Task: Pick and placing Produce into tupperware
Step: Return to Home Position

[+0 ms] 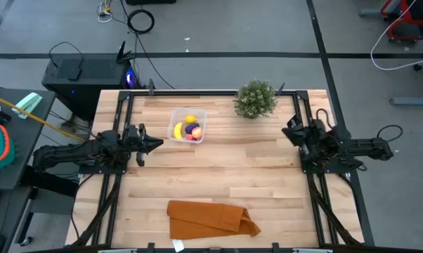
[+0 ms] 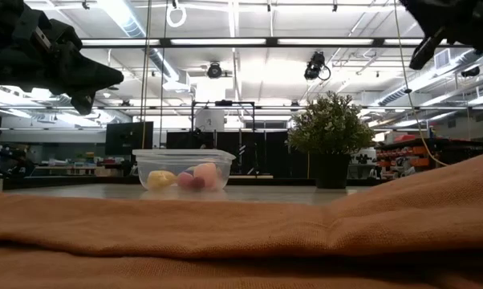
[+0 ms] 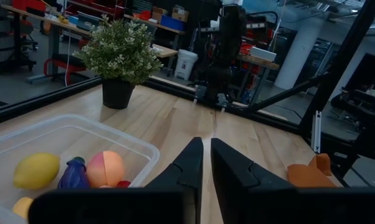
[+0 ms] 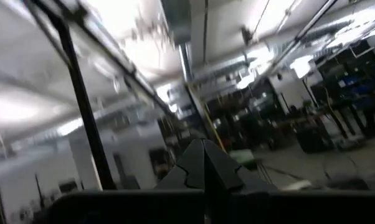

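The tupperware (image 1: 175, 114) stands near the table's (image 1: 268, 169) back edge, left of its middle, with the produce inside it. A yellow lemon (image 1: 190, 119) lies toward the back edge and a yellow banana (image 1: 178, 131) along the wall nearer the left edge. A dark purple piece (image 1: 192, 128) sits between them, touching a red-peach round fruit (image 1: 197, 134). The left wrist view shows a sliver of red just beside that round fruit.

The left gripper (image 1: 154, 144) hovers just beside the tupperware on the side toward the left edge, apart from it. Its fingers (image 3: 190, 165) are drawn to a thin slit and hold nothing. The right gripper (image 1: 290, 131) hangs above the table near the right edge, well apart from the tupperware. Its fingers (image 4: 194, 163) are pressed together and empty.

A green potted plant (image 1: 255, 98) stands at the back edge, right of the tupperware. An orange-brown cloth (image 1: 208, 218) lies folded near the front edge.
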You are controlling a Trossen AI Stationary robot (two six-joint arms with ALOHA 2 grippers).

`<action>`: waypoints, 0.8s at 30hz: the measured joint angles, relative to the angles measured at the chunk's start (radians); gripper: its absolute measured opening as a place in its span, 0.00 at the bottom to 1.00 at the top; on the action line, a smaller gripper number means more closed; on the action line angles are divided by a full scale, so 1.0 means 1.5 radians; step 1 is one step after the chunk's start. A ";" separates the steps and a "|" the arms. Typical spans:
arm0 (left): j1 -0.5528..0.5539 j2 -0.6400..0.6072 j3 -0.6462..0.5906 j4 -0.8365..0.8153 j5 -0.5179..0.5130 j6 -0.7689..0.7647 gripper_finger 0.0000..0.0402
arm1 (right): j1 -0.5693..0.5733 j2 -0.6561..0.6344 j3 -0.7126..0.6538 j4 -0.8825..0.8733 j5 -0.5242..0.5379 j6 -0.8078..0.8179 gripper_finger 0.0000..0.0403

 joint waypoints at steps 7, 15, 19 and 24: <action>0.000 0.000 0.000 0.000 0.000 0.000 0.09 | -0.001 0.000 0.000 -0.187 -0.013 -0.033 0.00; 0.000 0.000 0.000 0.000 0.000 0.000 0.07 | -0.003 0.000 0.000 -0.330 -0.009 -0.034 0.00; 0.000 0.000 0.000 0.000 0.000 0.000 0.09 | -0.003 0.000 0.000 -0.330 -0.013 -0.045 0.00; 0.000 0.000 0.000 0.000 0.000 0.000 0.10 | -0.003 0.000 0.000 -0.331 -0.023 -0.098 0.00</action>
